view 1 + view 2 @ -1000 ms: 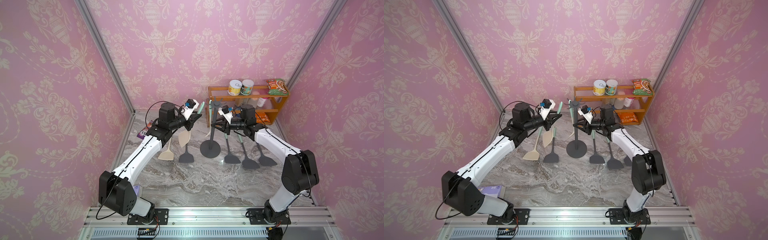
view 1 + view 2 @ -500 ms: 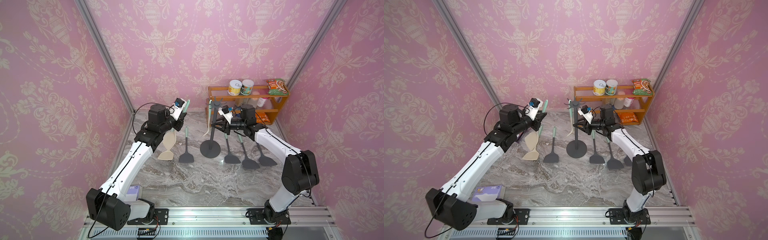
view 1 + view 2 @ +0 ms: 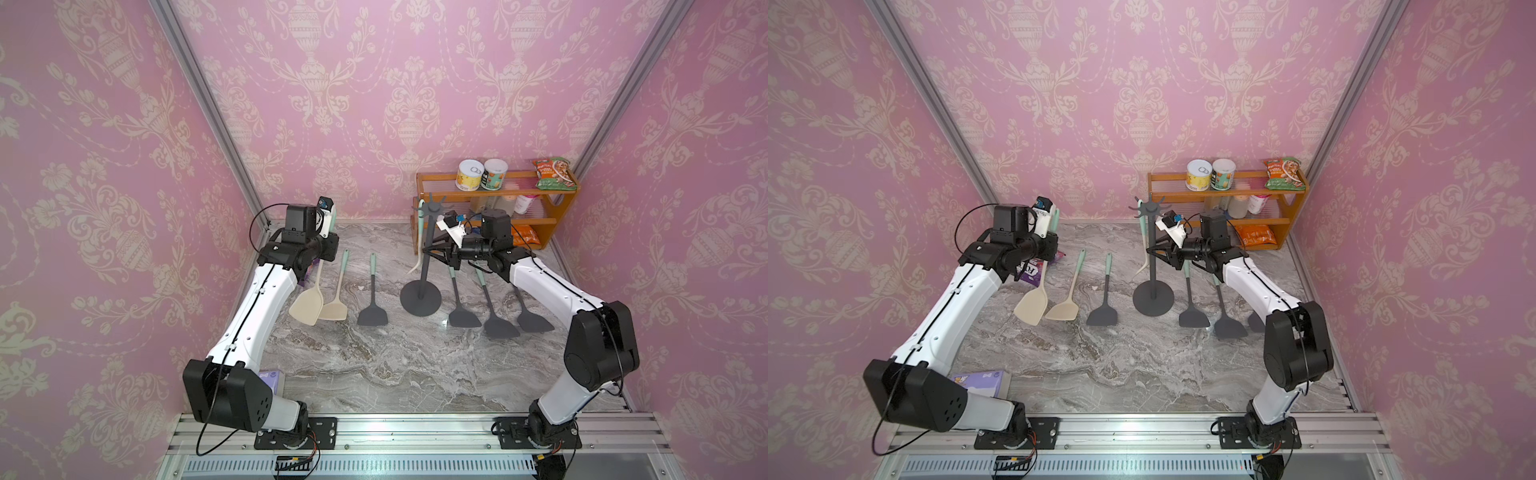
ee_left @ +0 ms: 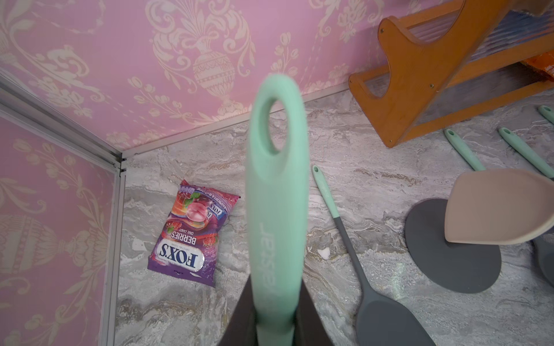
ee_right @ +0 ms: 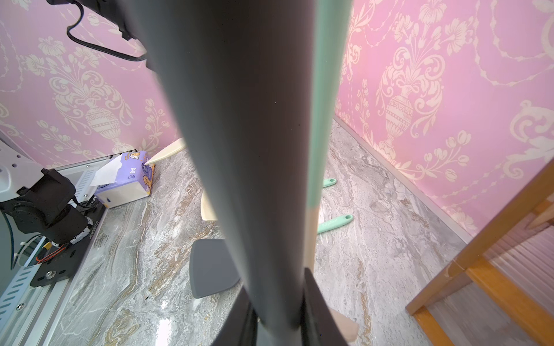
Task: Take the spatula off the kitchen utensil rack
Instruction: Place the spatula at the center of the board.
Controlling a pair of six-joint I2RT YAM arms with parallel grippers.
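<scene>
Spatula (image 3: 306,309), clamped in left jaws, has been carried left, clear of the rack (image 3: 419,299) pinned by right jaws; removal judged complete.

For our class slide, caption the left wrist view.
The left gripper grips a mint-green spatula handle; purple sweet packet on grey marble tabletop beyond.

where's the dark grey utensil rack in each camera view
Top view: dark grey utensil rack with disc base, right of centre, by the orange wooden two-tier shelf.
Top view: rack at centre, by that shelf.
Left wrist: only its disc base, behind a beige spatula head.
Right wrist: its pole, close up, in the right pincer.
Shared landmark: the shelf, in all four.
</scene>
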